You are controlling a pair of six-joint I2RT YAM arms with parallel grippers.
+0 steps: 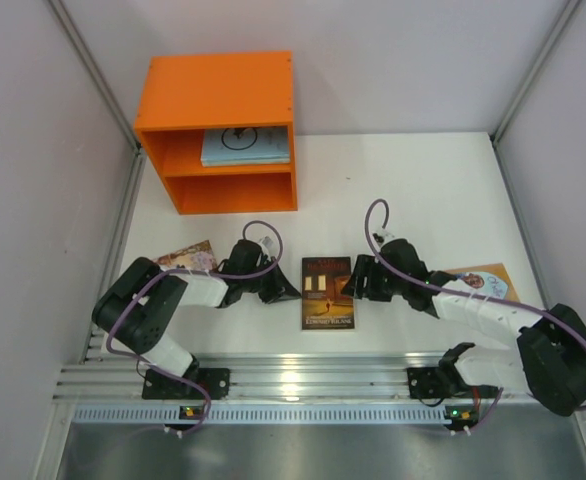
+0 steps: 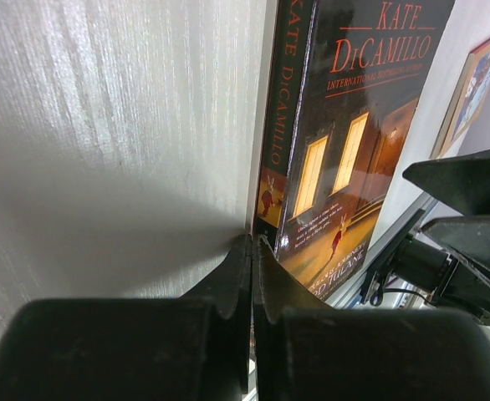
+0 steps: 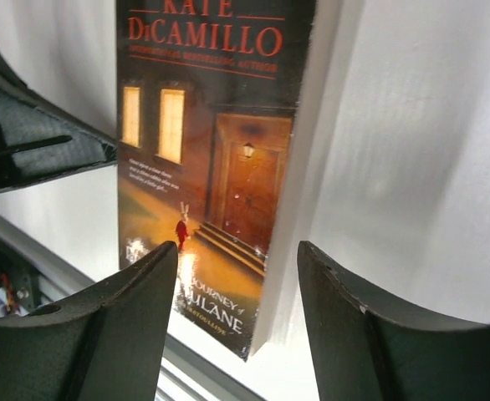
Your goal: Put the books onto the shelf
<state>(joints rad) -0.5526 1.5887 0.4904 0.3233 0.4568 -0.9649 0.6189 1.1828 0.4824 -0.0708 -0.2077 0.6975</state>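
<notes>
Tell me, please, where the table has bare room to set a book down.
Bare table lies right of the shelf, and between the shelf and the dark brown book. The lower compartment looks free. Crowded in front: left gripper and right gripper flank it; pinkish book and orange book lie by the arms.

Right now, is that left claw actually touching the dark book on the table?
Cannot tell. In the left wrist view the shut left gripper has its tips right at the spine corner of the dark brown book, but neither contact nor a gap shows plainly.

Top view looks down; wrist views (close) share brown book (image 2: 354, 142).
</notes>
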